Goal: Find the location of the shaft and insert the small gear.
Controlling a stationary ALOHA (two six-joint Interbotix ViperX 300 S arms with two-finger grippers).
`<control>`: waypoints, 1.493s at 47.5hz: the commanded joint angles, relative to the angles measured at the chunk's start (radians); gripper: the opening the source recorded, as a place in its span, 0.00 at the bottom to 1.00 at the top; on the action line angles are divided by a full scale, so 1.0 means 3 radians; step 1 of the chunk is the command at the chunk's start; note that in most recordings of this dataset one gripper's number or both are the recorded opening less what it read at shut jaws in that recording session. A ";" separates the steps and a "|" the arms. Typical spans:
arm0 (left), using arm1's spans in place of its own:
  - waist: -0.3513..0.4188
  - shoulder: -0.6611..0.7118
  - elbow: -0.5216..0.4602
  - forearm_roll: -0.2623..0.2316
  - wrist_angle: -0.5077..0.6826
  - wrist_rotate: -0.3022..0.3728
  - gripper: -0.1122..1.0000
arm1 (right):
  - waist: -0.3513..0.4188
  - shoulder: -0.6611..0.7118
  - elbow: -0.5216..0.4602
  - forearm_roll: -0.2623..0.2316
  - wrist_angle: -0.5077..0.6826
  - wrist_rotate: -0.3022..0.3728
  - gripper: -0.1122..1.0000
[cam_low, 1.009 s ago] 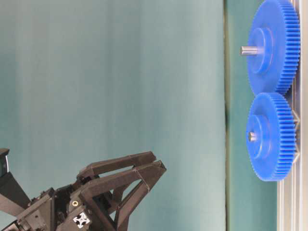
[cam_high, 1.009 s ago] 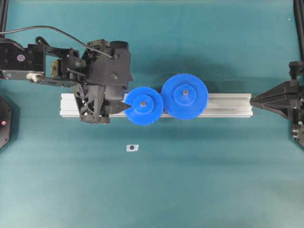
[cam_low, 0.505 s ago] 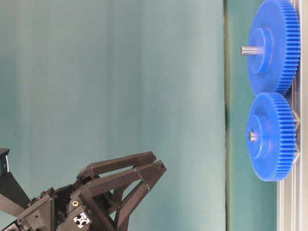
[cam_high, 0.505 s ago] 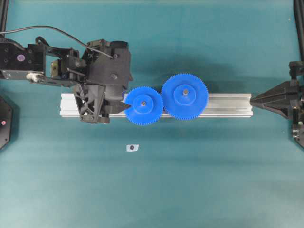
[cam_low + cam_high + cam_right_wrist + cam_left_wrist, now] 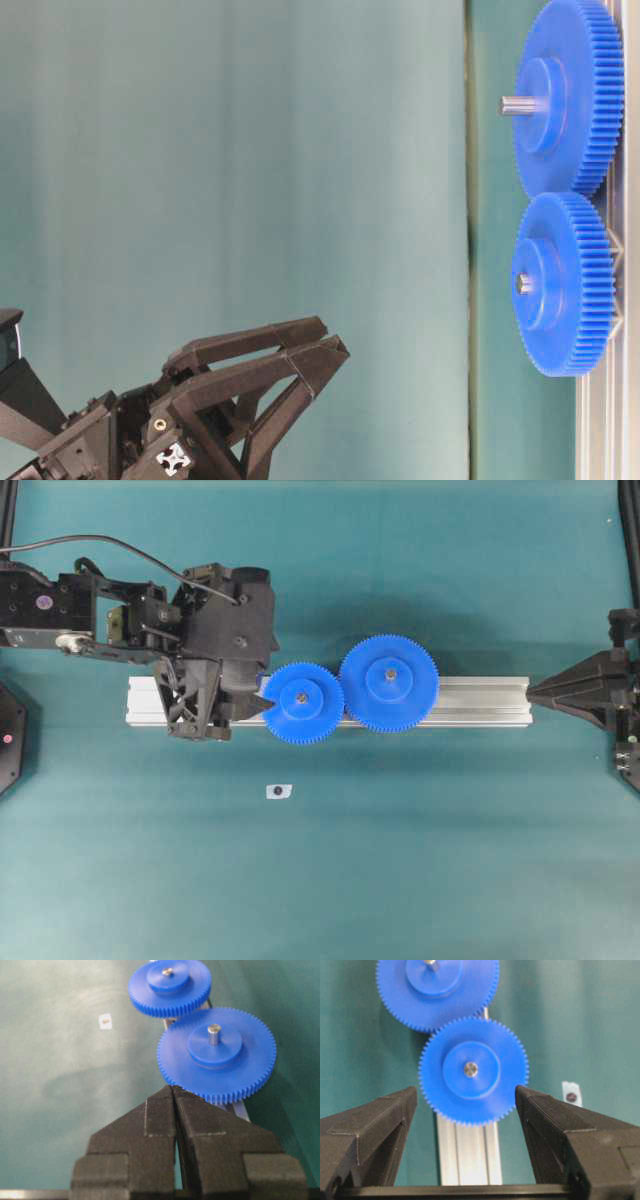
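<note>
My left gripper (image 5: 465,1105) is spread wide and holds nothing; its 2 fingers (image 5: 375,1125) are held well above the small gear (image 5: 472,1070), far short of reaching it. From overhead that same gripper (image 5: 262,692) sits just left of the small gear (image 5: 303,702), over the left end of the aluminium rail (image 5: 480,702).

The small gear is seated on the rail, and the shaft (image 5: 470,1069) shows as a silver tip flush in the centre of its hub. Its teeth mesh with those of the larger gear (image 5: 389,683) on the right, so that edge has no clearance at all. The larger gear carries its own grey pin (image 5: 214,1033), which stands up well proud of the hub.

My right gripper (image 5: 174,1091) is pressed together, tips meeting in a point, empty. It hangs just off the rail's right end (image 5: 532,691), apart from both gears.

A small white tag (image 5: 279,791) with a dark spot lies alone on the green mat (image 5: 450,860), nearer the camera side of the rail. Around it, and across the far side of the mat beyond the rail, the surface is open, with wide room to swing either arm.
</note>
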 commanded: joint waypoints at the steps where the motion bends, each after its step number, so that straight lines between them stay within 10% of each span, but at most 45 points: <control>1: -0.0010 -0.0051 -0.0031 0.0005 -0.0020 0.0000 0.80 | -0.0010 0.0020 -0.0031 -0.0005 -0.0031 0.0031 0.12; 71: -0.0010 0.0046 -0.0066 0.0005 -0.0020 0.0000 0.80 | -0.0010 0.0005 0.0010 -0.0005 -0.0026 0.0031 0.12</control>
